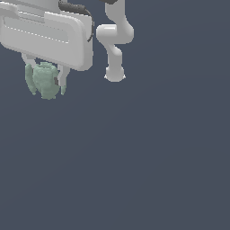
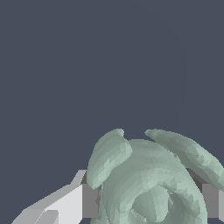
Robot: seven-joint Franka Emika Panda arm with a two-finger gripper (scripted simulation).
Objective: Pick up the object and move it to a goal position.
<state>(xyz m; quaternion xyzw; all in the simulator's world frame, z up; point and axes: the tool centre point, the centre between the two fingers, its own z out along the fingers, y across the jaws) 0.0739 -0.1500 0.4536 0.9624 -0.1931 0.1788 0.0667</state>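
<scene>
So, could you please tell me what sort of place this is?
Most likely a bare simulated test scene, not a real room: a flat, featureless dark blue-grey ground, a smoothly rendered white arm, and a faceted grey-green figure in the gripper.

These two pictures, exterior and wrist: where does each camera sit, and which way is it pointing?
Exterior view: a camera off the arm, exact position unknown, looking at the end effector holding the grey-green figure above the dark floor; the white arm shows behind.
Wrist view: mounted on the wrist, looking along the fingers to the figure between them, with the floor beyond.
Shared: both show the figure gripped between the two fingers.
</scene>
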